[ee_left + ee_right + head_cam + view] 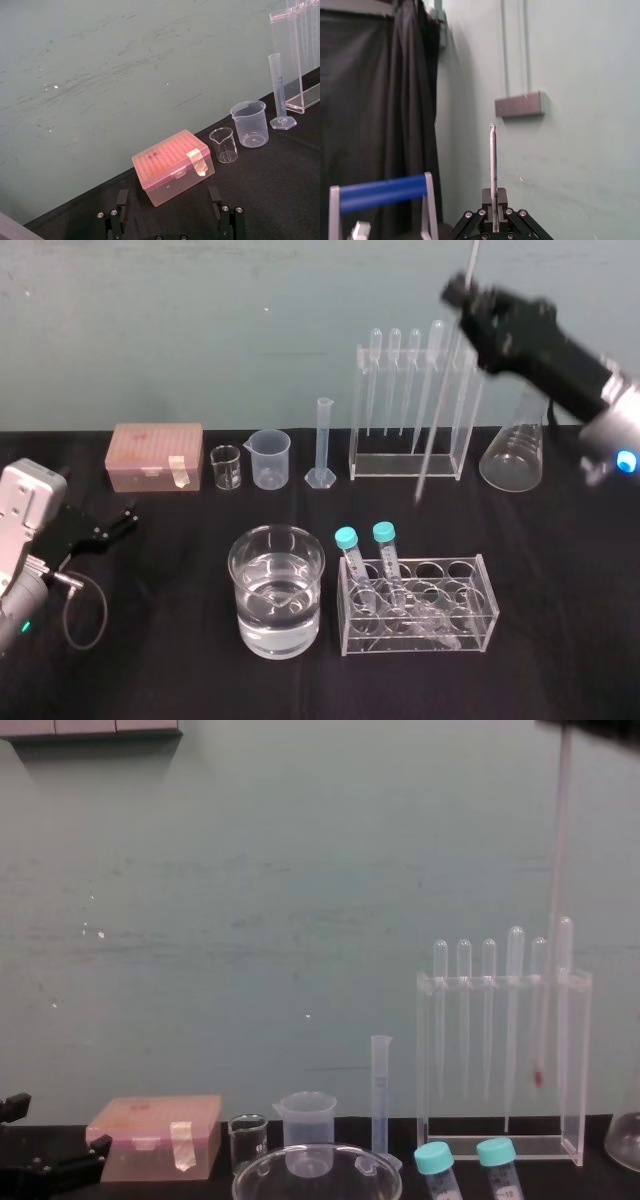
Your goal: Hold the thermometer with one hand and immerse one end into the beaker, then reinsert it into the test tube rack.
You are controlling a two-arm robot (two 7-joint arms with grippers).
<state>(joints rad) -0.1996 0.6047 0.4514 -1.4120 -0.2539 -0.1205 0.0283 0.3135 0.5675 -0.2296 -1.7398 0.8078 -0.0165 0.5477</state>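
My right gripper (460,290) is high at the back right, shut on the thermometer (440,410), a long thin glass rod. In the right wrist view its fingers (501,199) pinch the rod (493,160). The rod hangs slightly tilted across the tall clear test tube rack (405,466). In the chest view its red tip (537,1077) shows below the rack's top bar (500,982); I cannot tell whether it is through a hole. The wide glass beaker (246,602), partly filled with water, stands at front centre. My left gripper (122,521) rests open at the far left (169,195).
Several pipettes hang in the tall rack. Along the back stand a pink box (156,454), a tiny glass beaker (226,468), a plastic beaker (270,458), a graduated cylinder (323,443) and a conical flask (513,455). A low rack (418,606) holds two teal-capped tubes.
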